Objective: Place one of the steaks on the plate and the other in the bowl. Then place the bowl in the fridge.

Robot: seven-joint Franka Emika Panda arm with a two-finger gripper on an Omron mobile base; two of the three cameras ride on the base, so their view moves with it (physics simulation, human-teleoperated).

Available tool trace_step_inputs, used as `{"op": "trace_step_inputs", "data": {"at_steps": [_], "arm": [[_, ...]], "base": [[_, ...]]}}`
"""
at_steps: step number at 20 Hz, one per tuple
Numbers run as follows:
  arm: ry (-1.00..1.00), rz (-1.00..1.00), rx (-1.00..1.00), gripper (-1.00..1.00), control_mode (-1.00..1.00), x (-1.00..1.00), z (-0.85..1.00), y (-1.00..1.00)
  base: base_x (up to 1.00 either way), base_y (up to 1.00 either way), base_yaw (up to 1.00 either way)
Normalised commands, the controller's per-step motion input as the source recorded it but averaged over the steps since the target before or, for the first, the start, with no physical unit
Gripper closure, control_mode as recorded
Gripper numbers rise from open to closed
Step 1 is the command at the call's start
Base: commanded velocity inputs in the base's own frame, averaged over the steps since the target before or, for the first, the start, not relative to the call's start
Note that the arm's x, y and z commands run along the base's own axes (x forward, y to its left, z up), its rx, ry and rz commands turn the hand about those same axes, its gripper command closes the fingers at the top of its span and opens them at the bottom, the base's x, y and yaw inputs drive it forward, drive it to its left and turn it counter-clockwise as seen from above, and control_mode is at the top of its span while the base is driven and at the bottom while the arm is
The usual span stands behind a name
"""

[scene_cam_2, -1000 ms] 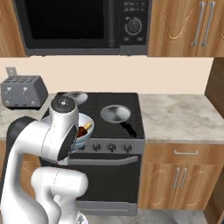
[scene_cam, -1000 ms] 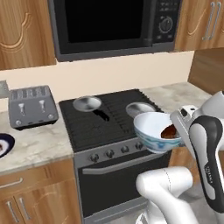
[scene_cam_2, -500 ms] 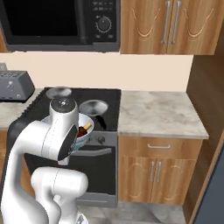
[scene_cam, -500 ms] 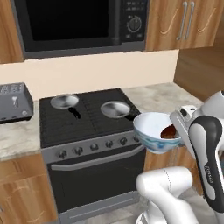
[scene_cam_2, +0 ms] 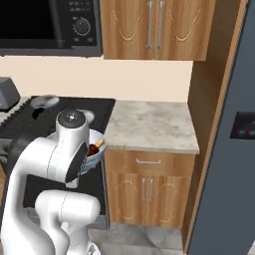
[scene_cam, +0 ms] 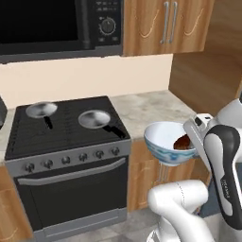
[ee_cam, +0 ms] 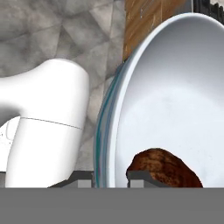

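My gripper [scene_cam: 191, 141] is shut on the near rim of the bowl [scene_cam: 164, 142], which hangs in the air in front of the counter's wooden drawers, right of the stove. The bowl is white inside and pale blue-grey outside. One dark reddish-brown steak [scene_cam: 182, 142] lies inside it by the held rim. In the hand view the gripper [ee_cam: 109, 179] has one fingertip on each side of the bowl [ee_cam: 175, 87] wall, with the steak [ee_cam: 164, 168] just inside. The right base view shows the bowl [scene_cam_2: 98, 155] and steak [scene_cam_2: 93, 148] behind my arm. The fridge [scene_cam_2: 234, 164] stands at the far right. The plate is out of view.
A black stove [scene_cam: 61, 142] carries two silver pans [scene_cam: 41, 109] [scene_cam: 94, 118], under a black microwave [scene_cam: 52, 23]. A marble counter [scene_cam_2: 149, 124] lies between the stove and a wooden side panel [scene_cam_2: 211, 114]. Upper cabinets [scene_cam_2: 149, 30] hang above. A toaster [scene_cam_2: 7, 92] sits far left.
The whole picture has slid left, so the base has driven right. The fridge has come into the right base view. The bowl with the steak stays in my gripper.
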Motion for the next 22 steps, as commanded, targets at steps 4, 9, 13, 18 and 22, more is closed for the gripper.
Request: {"op": "trace_step_inputs", "data": {"at_steps": [4, 9, 13, 18, 22], "arm": [[0.00, 0.00, 0.00, 1.00, 1.00, 0.00, 0.00, 0.00], [0.00, 0.00, 0.00, 1.00, 1.00, 0.00, 0.00, 0.00], [0.00, 0.00, 0.00, 1.00, 1.00, 0.00, 0.00, 0.00], [0.00, 0.00, 0.00, 1.00, 1.00, 0.00, 0.00, 0.00], [0.00, 0.00, 0.00, 1.00, 1.00, 0.00, 0.00, 0.00]], "base": [[-0.20, -0.73, 0.05], [-0.24, -0.76, 0.05], [-0.31, -0.74, 0.01], [-0.35, -0.74, 0.00], [-0.30, -0.70, 0.00]]}}
